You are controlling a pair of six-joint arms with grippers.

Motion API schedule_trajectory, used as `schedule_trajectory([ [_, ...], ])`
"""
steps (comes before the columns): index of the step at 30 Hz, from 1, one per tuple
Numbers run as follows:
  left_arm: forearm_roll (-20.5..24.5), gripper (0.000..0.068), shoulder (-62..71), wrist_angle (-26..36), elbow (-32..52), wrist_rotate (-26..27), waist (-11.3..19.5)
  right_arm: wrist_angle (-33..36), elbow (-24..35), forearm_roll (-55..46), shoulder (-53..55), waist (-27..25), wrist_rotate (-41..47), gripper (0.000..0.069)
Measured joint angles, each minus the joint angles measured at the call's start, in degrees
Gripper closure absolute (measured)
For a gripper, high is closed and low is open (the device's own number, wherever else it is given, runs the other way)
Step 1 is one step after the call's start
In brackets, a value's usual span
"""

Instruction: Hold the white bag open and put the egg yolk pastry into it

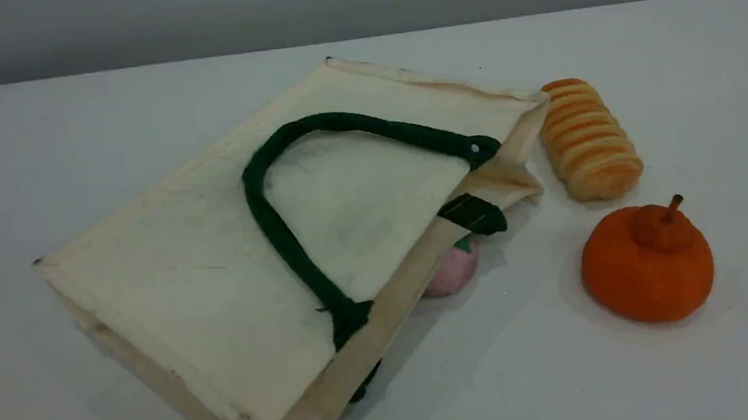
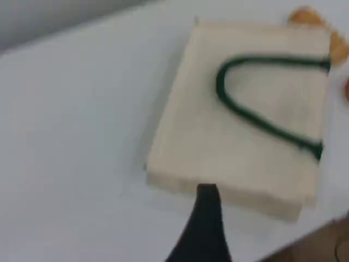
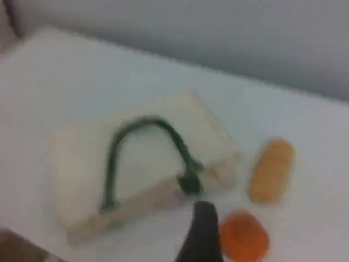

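White bag lies flat, both sets of fingers closed above it

The white bag [image 1: 230,248] lies flat on its side on the pale worktop [image 1: 626,364], and its mouth faces the food pieces. One dark green handle [image 1: 282,230] lies looped across the bag's upper panel. Short ends of the other handle [image 1: 474,214] show at the mouth edge beneath it.

A pink ball with a green mark [image 1: 449,272] sits right at the bag's mouth, half under the upper panel's edge. A ridged golden pastry lies just beside the far corner of the mouth, close to the fabric. An orange pumpkin-shaped piece with a brown stem [image 1: 649,265] stands farther out from the mouth, apart from the bag and near the pastry.

The egg yolk pastry is the ridged golden piece beside the far corner of the mouth.

Neither arm shows in the scene view. In the left wrist view the left gripper [image 2: 207,210] hangs above the bag's closed base end, with one dark fingertip in sight. In the right wrist view the right gripper [image 3: 202,232] hangs over the mouth side, between the bag and the pumpkin-shaped piece. Both pairs of fingers are closed and hold nothing
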Motion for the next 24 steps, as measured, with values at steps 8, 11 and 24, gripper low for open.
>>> schedule_trajectory([
  [8, 0.47, 0.0097, -8.70, -4.03, 16.28, -2.27, 0.00, -0.19, 18.42, -5.78, -1.00, 0.00, 2.01, 0.0118],
  [11, 0.47, 0.0097, -9.00, -6.48, 19.43, -2.27, 0.00, -0.96, 23.27, -6.78, -1.00, 0.00, 2.13, 0.0118],
  [24, 2.59, 0.0097, -8.95, -14.14, 26.44, -2.43, 0.00, -5.35, 26.54, -15.13, -1.00, 0.00, 6.92, 0.0118],
])
